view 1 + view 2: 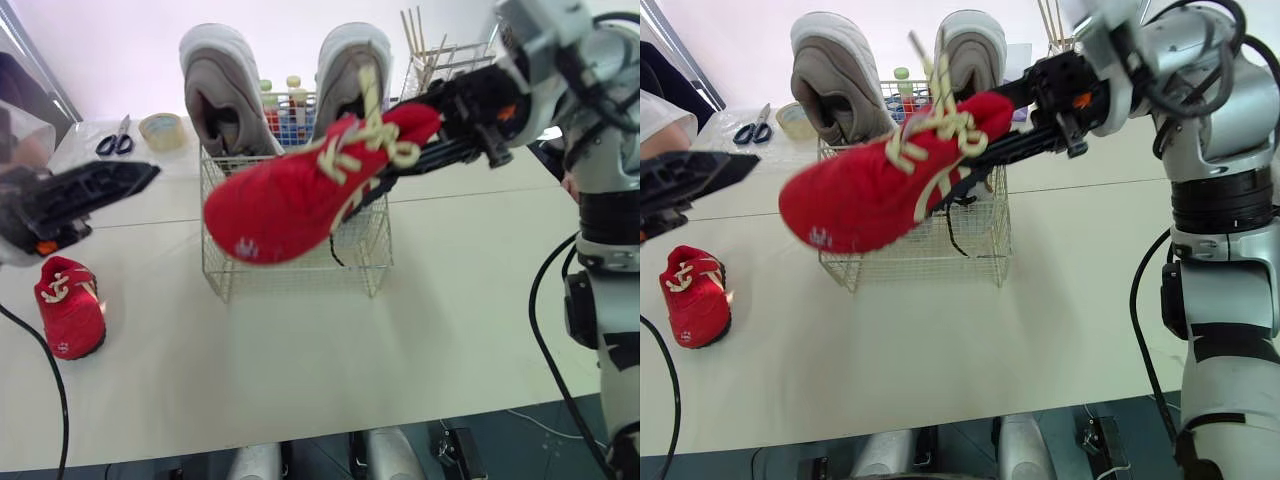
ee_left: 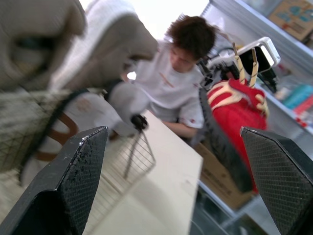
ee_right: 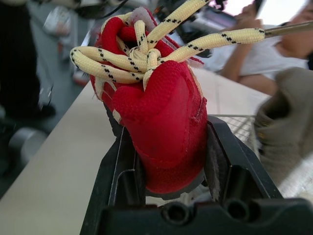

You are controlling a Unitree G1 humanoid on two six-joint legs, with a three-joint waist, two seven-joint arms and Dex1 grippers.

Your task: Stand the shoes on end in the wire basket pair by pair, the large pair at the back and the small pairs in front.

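So we're carrying one small red shoe [image 1: 290, 205] in the air right in front of the wire basket [image 1: 300, 278], toe pointing to our left. The right gripper [image 3: 166, 142] is pinching it at the heel end, one finger pressing on each side. It's looking light and soft to us, with a fabric upper, so we're guessing the heel is the firmest spot to be grabbing. The cream laces [image 3: 142, 56] are flopping loose, and we're thinking they could be snagging on the wire on the way in. The left gripper [image 2: 171, 156] is hovering spread wide, holding nothing. The basket is holding the big grey sneakers [image 1: 225, 90], standing on end along the back. The second red shoe [image 1: 70, 305] is lying on the surface [image 1: 300, 380], well apart from the basket.
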